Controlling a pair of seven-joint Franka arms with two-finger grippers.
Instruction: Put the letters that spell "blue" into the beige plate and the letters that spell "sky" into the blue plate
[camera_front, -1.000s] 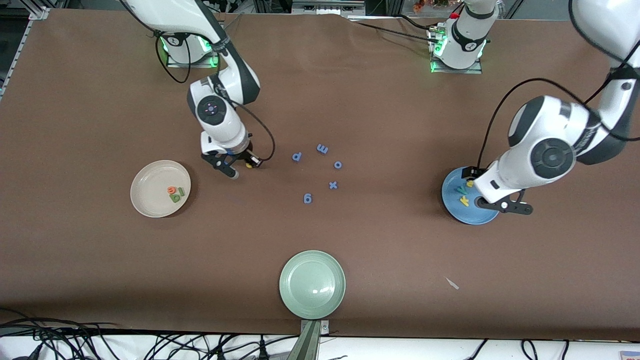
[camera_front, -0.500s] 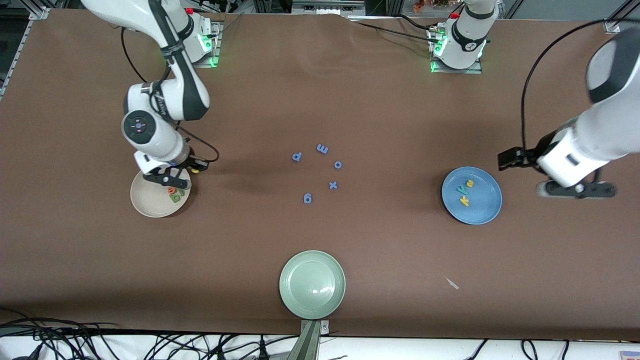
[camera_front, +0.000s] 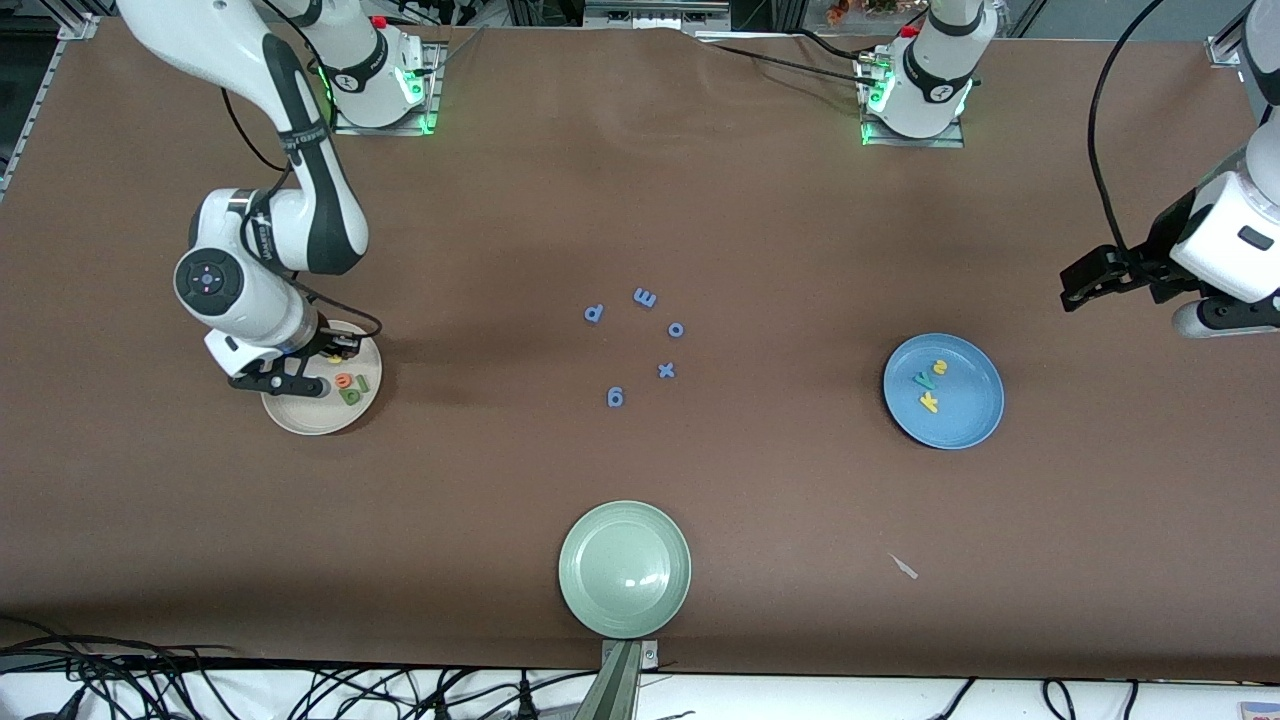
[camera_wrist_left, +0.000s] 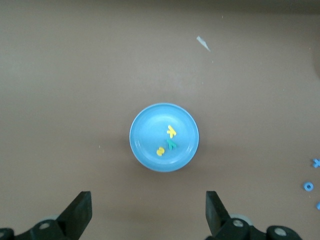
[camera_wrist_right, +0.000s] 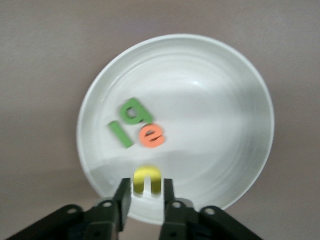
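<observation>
Right claw (camera_wrist_right: 146, 197) is hanging low over the edge of the beige plate (camera_front: 300, 420), with the yellow u (camera_wrist_right: 147, 180) sitting in its mouth. We cannot tell whether it is clamped on the u or apart from it. Green b (camera_wrist_right: 134, 111), green l (camera_wrist_right: 120, 134) and orange e (camera_wrist_right: 151, 135) are lying flat in the same plate, bunched together and touching or nearly so.

Working outward from the camera edge of the table, we are seeing:
- pale green plate (camera_front: 590, 590) sitting nearest the camera, mid-table
- small pale scrap (camera_front: 905, 567) lying a bit farther in, toward the left arm's end
- blue plate (camera_front: 965, 425) sitting toward the left arm's end, with yellow k (camera_front: 929, 403), teal y (camera_front: 922, 380) and yellow s (camera_front: 939, 367) lying in it, close together
- blue letters (camera_front: 615, 397) lying scattered mid-table, between the two plates

Left claw (camera_wrist_left: 147, 215) is hovering over bare table near the blue plate, at the left arm's end, jaws spread wide and gripping nothing.
</observation>
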